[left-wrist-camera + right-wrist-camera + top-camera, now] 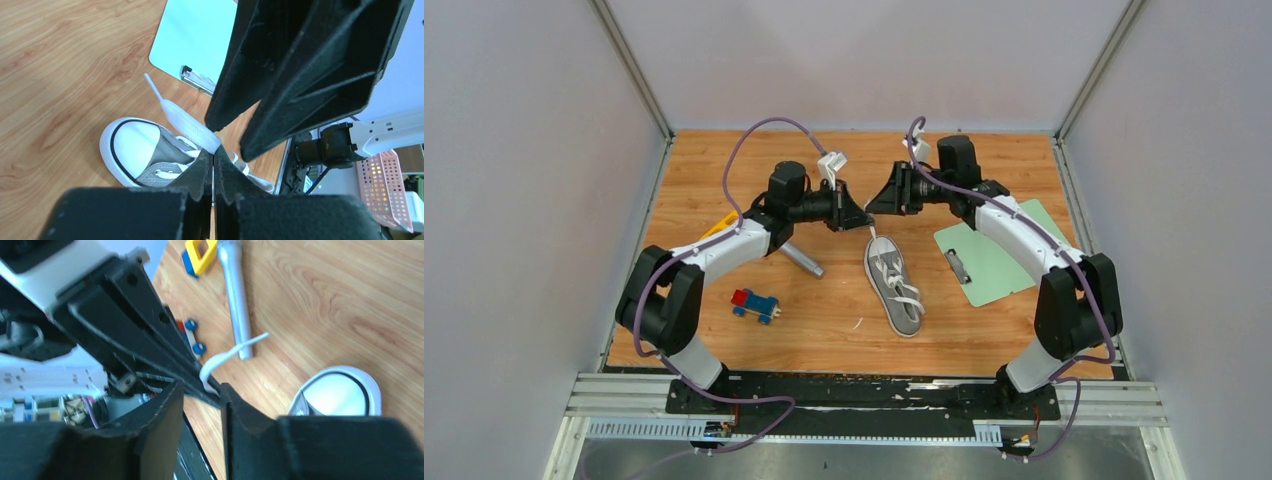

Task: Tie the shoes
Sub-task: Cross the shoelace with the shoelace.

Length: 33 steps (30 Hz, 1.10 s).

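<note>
The grey sneaker (894, 285) with a white toe cap lies mid-table, toe pointing away from the arm bases. Both grippers meet tip to tip just above its toe. My left gripper (214, 152) is shut on a white lace (187, 122), which runs out from its tips over the shoe (132, 150). In the right wrist view the lace (225, 357) curls out of the left fingers (135, 335). My right gripper (202, 387) stands open, its jaws apart with nothing between them, right beside the lace. The toe cap (340, 392) shows below.
A green clipboard (994, 260) lies right of the shoe. A silver cylinder (802, 258), a red-and-blue toy car (754, 304) and a yellow piece (717, 226) lie to its left. Grey walls close in the table on three sides.
</note>
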Motion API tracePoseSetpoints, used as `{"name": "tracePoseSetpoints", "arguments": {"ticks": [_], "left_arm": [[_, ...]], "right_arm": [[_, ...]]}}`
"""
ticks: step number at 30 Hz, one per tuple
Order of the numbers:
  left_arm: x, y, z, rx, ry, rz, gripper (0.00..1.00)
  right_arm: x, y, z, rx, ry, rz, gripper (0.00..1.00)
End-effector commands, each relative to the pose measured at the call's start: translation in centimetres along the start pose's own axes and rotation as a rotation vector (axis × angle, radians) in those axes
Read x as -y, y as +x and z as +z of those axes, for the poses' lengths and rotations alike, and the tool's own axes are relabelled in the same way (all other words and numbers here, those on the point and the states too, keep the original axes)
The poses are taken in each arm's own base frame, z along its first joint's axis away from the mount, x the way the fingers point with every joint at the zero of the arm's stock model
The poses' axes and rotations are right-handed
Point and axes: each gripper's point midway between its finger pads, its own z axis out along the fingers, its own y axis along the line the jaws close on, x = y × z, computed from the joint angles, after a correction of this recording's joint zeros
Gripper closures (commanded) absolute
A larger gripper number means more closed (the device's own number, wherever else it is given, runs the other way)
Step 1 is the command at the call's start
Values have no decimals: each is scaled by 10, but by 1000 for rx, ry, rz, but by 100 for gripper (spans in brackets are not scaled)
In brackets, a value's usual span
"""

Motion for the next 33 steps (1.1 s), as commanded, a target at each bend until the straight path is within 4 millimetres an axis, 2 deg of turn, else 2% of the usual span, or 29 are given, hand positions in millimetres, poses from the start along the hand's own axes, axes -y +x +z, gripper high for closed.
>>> {"name": "tracePoseSetpoints", "arguments": {"ticks": [1, 4, 6, 7, 8, 9, 10, 13, 15, 20, 23, 25, 28, 33], "left_arm": [[8, -1, -15, -21, 27, 53, 100], [2, 14, -30, -99, 12, 58, 100], [-4, 27, -42, -155, -19, 64, 100], [-8, 33, -49, -176, -37, 67, 100], [-10, 37, -52, -187, -47, 66, 100], [-12, 39, -57, -187, -57, 61, 100], [-14, 44, -60, -204, -65, 52, 100], [-16, 48, -64, -221, -69, 38, 100], [-22, 53, -62, -227, -79, 22, 100], [-24, 63, -64, -248, -75, 17, 100], [-21, 72, -67, -265, -68, -9, 100], [-21, 75, -67, -263, -65, -28, 100], [-20, 72, -66, -242, -64, -27, 100], [-16, 65, -69, -221, -70, 9, 100]], "right_arm": [[-12, 9, -26, -116, -71, -145, 63], [14, 32, -55, -228, 67, -271, 61], [39, 60, -72, -307, 176, -320, 60], [44, 76, -80, -352, 182, -352, 60], [43, 93, -86, -390, 162, -361, 59], [43, 109, -93, -423, 134, -385, 55], [43, 119, -98, -438, 124, -432, 53], [49, 132, -109, -453, 166, -561, 53], [62, 138, -109, -464, 227, -635, 53], [68, 181, -123, -674, 236, -646, 57], [79, 204, -133, -722, 196, -765, 58], [87, 217, -133, -752, 164, -813, 58], [89, 230, -122, -795, 108, -818, 57], [96, 233, -91, -811, 85, -843, 56]]}}
